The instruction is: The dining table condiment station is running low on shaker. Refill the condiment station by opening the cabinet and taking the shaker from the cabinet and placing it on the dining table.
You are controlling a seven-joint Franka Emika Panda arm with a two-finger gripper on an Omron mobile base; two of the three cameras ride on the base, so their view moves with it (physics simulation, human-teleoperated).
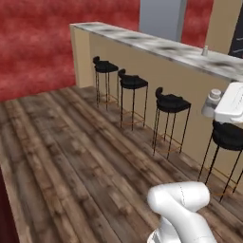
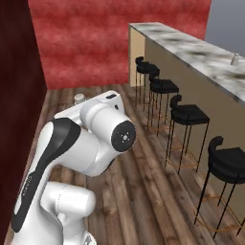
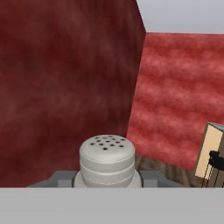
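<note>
My gripper is shut on the shaker, a small grey cylinder with a holed, rounded cap that stands upright between the fingertips. In the left base view the held shaker hangs at the right edge, in front of the dining table's tan side and below its marble top. Its cap also peeks out behind the white hand in the right base view. Another small grey shaker stands on the dining table, also seen as the shaker on the table. The cabinet is out of view.
Several black stools line the table's near side, one stool right under the hand. Wooden floor spreads to the left. Red walls stand behind and beside the robot.
</note>
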